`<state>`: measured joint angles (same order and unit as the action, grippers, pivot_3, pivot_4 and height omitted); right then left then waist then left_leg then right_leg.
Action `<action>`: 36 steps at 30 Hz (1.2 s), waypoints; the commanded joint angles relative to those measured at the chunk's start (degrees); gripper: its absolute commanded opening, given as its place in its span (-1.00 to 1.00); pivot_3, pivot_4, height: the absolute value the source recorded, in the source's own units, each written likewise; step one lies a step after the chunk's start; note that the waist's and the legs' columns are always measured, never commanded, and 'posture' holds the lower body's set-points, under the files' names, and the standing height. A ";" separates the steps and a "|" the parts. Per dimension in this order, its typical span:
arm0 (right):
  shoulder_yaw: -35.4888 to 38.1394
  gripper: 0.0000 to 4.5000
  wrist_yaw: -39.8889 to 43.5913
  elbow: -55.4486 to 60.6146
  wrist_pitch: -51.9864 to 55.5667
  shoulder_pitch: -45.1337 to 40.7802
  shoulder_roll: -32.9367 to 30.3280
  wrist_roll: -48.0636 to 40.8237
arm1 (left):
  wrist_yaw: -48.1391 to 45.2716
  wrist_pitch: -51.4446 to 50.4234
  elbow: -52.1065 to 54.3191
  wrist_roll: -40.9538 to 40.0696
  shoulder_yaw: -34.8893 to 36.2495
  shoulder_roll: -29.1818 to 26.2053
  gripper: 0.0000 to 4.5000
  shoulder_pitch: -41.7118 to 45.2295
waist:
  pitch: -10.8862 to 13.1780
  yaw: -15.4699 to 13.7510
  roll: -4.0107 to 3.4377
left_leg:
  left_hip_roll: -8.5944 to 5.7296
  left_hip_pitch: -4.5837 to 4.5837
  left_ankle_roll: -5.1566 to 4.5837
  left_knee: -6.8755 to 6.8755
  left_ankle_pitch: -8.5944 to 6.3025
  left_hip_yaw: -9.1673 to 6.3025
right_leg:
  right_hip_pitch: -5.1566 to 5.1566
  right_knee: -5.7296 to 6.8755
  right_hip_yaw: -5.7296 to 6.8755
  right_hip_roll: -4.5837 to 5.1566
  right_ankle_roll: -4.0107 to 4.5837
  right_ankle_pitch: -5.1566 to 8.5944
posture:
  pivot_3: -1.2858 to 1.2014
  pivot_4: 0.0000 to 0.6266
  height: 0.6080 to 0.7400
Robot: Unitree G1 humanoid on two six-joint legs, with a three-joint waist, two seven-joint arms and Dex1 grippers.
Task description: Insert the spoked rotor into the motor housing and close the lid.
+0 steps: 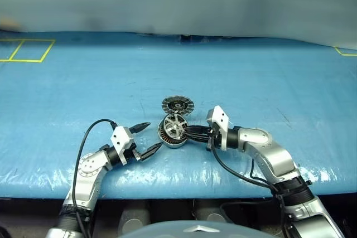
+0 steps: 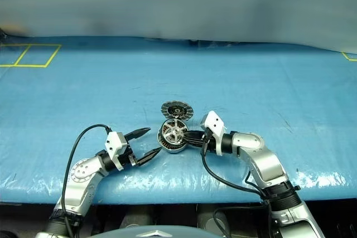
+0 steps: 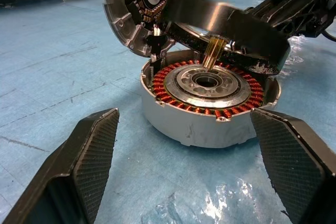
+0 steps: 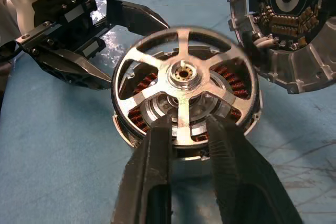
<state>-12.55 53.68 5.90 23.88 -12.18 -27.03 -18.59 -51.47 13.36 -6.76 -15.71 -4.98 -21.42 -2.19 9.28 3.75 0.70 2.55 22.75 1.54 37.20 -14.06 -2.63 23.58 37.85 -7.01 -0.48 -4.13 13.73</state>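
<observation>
Now spoked rotor [image 4: 181, 85] tilted atop motor housing [image 3: 207, 121], lid [image 1: 177, 105] open.

Blue table cover [image 1: 251, 82] — yellow tape squares [image 1: 25, 50] at far corner.

Upright lid [image 1: 177, 105] behind motor housing [image 3: 207, 103]; elsewhere open mat [image 1: 251, 82].

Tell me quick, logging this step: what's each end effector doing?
Left end effector: open, empty.
Right end effector: fingers around a spoke of the spoked rotor; grip unclear.
</observation>
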 commanded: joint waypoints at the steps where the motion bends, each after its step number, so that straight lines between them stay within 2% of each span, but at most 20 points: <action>1: 0.62 -0.36 0.73 1.59 -1.50 -0.31 0.45 -0.92 | 0.16 1.42 0.58 0.22 0.17 0.17 0.90 -0.13 | 0.00 0.00 0.00 | 0.00 0.00 0.00 0.00 0.00 0.00 | 0.00 0.00 0.00 0.00 0.00 0.00 | 0.03 -0.52 1.00; 10: 0.69 -0.36 0.12 1.31 -1.11 -0.98 2.50 -1.72 | 0.21 1.64 0.40 0.19 0.12 0.24 0.90 -0.13 | 0.00 0.05 0.00 | 0.00 -0.01 0.00 0.00 0.00 -0.01 | -0.01 0.01 0.00 -0.01 -0.01 -0.01 | 0.03 -0.52 1.00; 13: 0.04 -0.62 -0.68 0.08 -1.62 -1.84 3.95 -0.74 | 0.21 1.71 0.36 0.19 0.12 0.25 0.90 -0.13 | 0.00 0.07 0.00 | 0.00 -0.01 0.00 0.00 0.00 -0.01 | 0.00 0.01 0.00 -0.01 -0.01 -0.01 | 0.03 -0.52 1.00; 15: -1.43 -0.91 -1.19 -1.35 -1.99 -2.87 5.51 0.51 | 0.27 1.75 0.33 0.25 0.13 0.24 0.90 -0.14 | 0.00 0.07 0.00 | 0.00 -0.01 0.00 0.01 0.00 -0.01 | -0.01 0.02 0.00 -0.01 -0.01 -0.01 | 0.03 -0.52 1.00; 16: -2.08 -0.97 -1.50 -2.29 -2.22 -3.46 6.21 1.30 | 0.29 1.73 0.28 0.26 0.14 0.23 0.90 -0.06 | 0.00 0.16 0.00 | 0.00 -0.01 0.00 0.01 0.00 -0.01 | -0.01 0.02 0.00 -0.01 -0.01 -0.01 | 0.03 -0.52 1.00; 27: -5.75 -0.97 -3.03 -7.14 -5.14 -4.83 7.82 6.83 | 0.72 2.20 0.12 0.24 0.50 0.05 0.90 -0.32 | -0.01 0.13 0.00 | 0.01 -0.07 0.00 0.00 0.00 -0.02 | -0.04 0.06 0.01 -0.02 -0.01 -0.01 | 0.03 -0.52 1.00; 33: 1.96 -0.97 -3.15 0.11 -3.64 -3.66 9.19 -1.82 | 0.71 2.27 -0.03 0.11 0.47 0.08 0.90 -0.41 | 0.00 0.09 -0.02 | 0.00 0.00 0.00 0.00 0.00 -0.02 | 0.00 0.06 0.01 0.00 -0.02 -0.01 | 0.03 -0.52 1.00; 36: 3.71 -0.97 -4.00 2.27 -2.34 -2.50 5.24 -0.32 | 0.60 2.46 -0.29 0.11 0.41 0.14 0.90 -0.34 | 0.00 -0.02 -0.02 | 0.00 -0.01 0.00 0.01 0.00 -0.03 | -0.02 0.03 0.01 0.00 -0.03 -0.02 | 0.03 -0.52 1.00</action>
<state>-10.76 50.01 5.91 20.86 -15.24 -20.40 -18.70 -50.88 14.49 -7.26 -15.69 -4.93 -21.44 -2.64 9.28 3.74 0.68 2.55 22.74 1.54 37.21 -14.06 -2.66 23.56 37.87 -7.00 -0.47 -4.15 13.71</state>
